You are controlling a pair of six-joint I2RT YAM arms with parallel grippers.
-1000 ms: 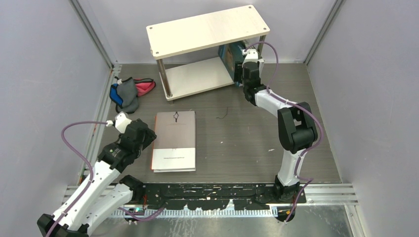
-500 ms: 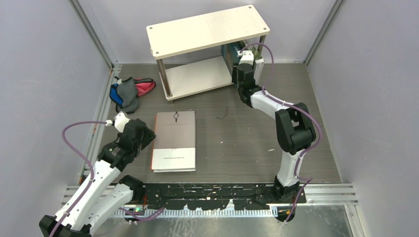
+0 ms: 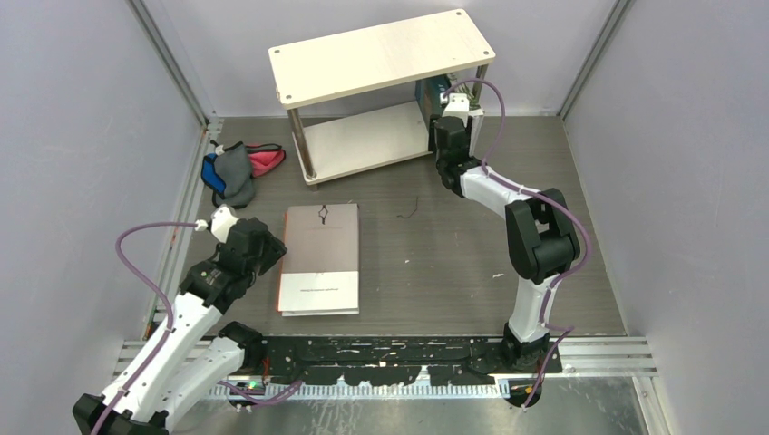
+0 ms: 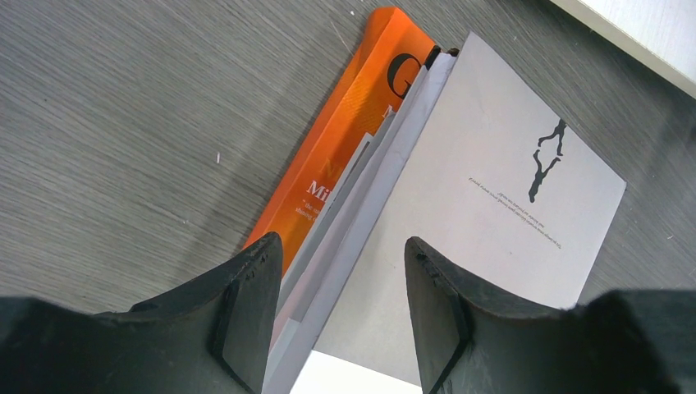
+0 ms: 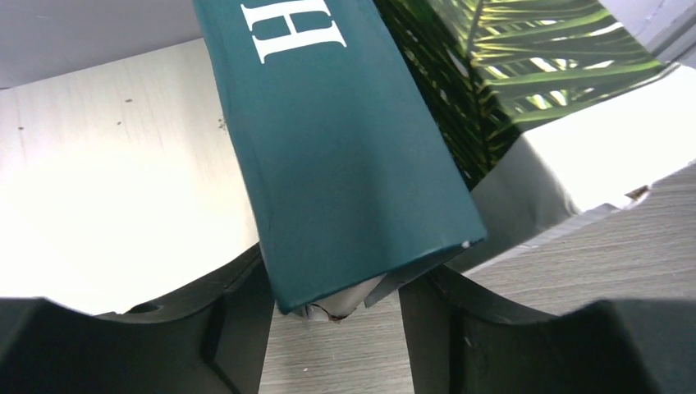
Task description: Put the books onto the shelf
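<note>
**Two Books at the Shelf, a Stack Flat Under the Other Hand**

Two grippers are in view, and we take the right gripper [image 5: 345, 275] first. The bottom end of the teal book [image 5: 345, 148] sits between its jaws, with a white letter "H" farther out from the fingers. The book stands tilted at the lower board of the shelf [image 3: 381, 54]. It leans toward the plant-cover book [image 5: 509, 74], which stands just beyond it on the hand's right side. Both fingers lie close against the teal book's lower corners, but we cannot tell whether they pinch it or only bracket it. Bare cream board stretches away to the hand's left.

The left gripper [image 4: 341, 246] hangs over the table [image 4: 123, 123] with its jaws spread and nothing held. A flat stack lies beneath and straight ahead of its fingers. The orange book [image 4: 345, 139] is at the bottom and shows past the hand's left finger. White page edges run through the gap between the jaws. The grey-cover book [image 4: 492, 213] lies on top, reaching past the right finger, with a small dark figure printed on it.

From overhead, we see this hand at the stack's left edge, well apart from the shelf. A cloth bundle [image 3: 238, 170] lies on the table farther ahead of it.
</note>
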